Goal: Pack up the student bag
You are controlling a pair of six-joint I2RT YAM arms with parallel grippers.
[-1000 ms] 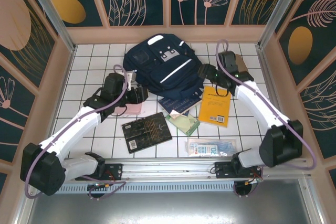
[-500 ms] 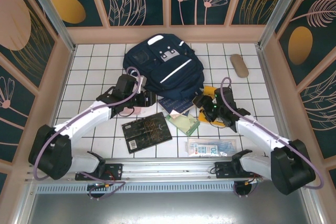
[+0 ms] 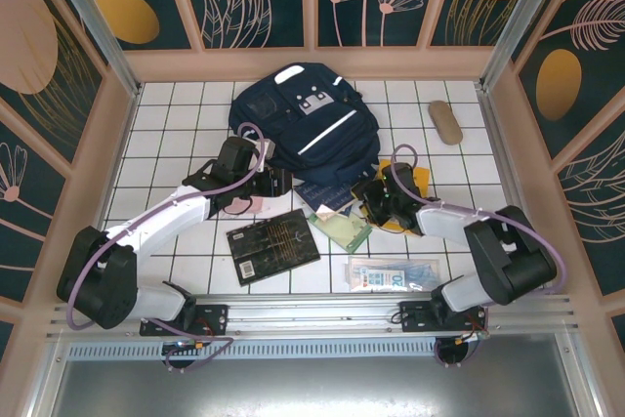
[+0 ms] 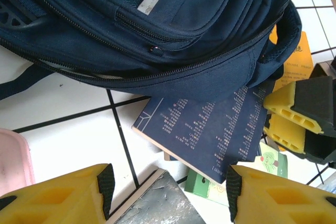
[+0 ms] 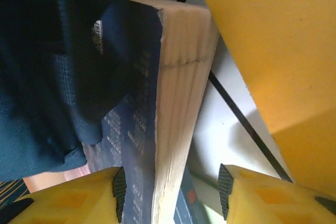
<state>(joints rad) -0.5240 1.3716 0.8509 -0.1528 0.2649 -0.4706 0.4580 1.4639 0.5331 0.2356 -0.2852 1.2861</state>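
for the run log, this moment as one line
left gripper: open, empty, by student bag | right gripper: open, astride edge of navy book | navy book: partly under student bag

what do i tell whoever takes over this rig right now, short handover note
Left gripper: open and empty, hovering left of the navy book at the bag's lower edge.
Right gripper: open, jaws either side of that book's page edge, not clamped.
The student bag lies flat mid-table, with the navy book partly tucked under it.
On the tiles outside it: yellow book, dark notebook, green card, clear packet, pink pouch, tan case.
Done: nothing visibly packed.
Left: grip the book, then load it and the rest into the bag.
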